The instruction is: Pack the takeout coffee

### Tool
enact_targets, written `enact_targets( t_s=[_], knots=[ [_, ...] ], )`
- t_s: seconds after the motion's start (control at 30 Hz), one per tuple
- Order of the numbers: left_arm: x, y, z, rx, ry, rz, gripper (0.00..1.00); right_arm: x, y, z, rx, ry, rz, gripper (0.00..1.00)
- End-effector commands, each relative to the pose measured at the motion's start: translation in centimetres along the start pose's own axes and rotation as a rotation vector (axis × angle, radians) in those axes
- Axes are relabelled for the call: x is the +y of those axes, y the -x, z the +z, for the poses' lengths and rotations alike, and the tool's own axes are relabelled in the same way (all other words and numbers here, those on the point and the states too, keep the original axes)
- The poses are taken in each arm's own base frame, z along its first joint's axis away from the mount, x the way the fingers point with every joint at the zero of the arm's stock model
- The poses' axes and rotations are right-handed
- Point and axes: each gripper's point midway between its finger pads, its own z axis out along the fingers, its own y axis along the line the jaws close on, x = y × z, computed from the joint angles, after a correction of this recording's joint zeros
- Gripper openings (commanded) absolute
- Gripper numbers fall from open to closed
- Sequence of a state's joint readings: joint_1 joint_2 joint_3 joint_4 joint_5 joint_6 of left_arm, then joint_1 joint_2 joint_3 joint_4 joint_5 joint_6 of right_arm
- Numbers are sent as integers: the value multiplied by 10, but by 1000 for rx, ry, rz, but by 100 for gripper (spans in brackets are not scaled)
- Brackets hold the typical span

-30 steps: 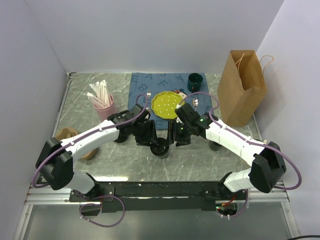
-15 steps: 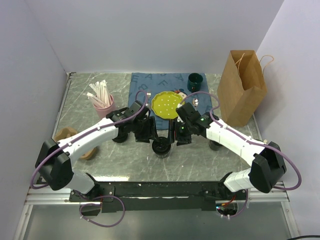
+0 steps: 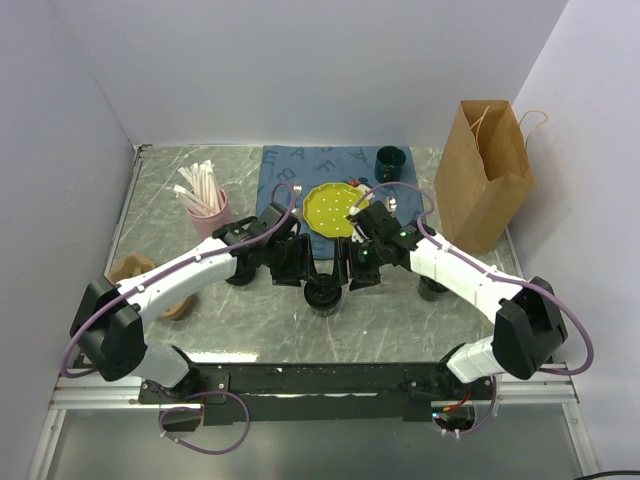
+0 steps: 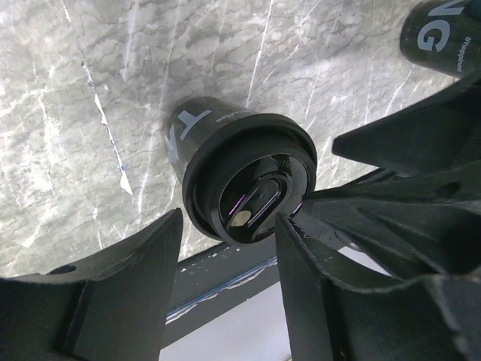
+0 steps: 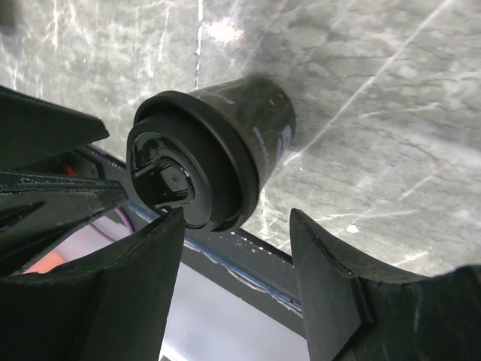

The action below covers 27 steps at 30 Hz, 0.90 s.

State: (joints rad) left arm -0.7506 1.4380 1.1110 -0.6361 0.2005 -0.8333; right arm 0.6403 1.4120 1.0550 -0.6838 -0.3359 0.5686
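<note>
Takeout coffee is standing on the table.
Left gripper and right gripper are both partly open, framing its lid.

Blocked just ahead of the left pincer by the takeout coffee, with the right pincer close on its other side. Crowded past both pincers by the yellow plate. Open over bare table behind them.

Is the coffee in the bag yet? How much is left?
Not yet. Done: the lid is on the takeout coffee. In hand: the left gripper and right gripper are open around it, neither squeezing. Left: the cup stands on the table, so it needs grabbing and lowering into the brown paper bag.
</note>
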Motion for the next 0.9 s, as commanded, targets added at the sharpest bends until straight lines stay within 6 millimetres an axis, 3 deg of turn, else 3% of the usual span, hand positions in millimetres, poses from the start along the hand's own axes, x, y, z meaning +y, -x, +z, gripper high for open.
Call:
enact_targets(
  t_s=[0.0, 0.3, 0.57, 0.87],
  knots=[
    [-5, -1, 6, 8, -29, 6, 57, 17, 15, -1, -22, 73, -51, 66],
    [5, -7, 17, 35, -3, 4, 56, 3, 12, 15, 5, 64, -38, 64],
    [20, -15, 34, 63, 37, -3, 53, -10, 2, 26, 18, 69, -21, 50],
    [35, -24, 42, 86, 86, -15, 50, -32, -15, 43, 33, 79, 9, 43]
  ],
)
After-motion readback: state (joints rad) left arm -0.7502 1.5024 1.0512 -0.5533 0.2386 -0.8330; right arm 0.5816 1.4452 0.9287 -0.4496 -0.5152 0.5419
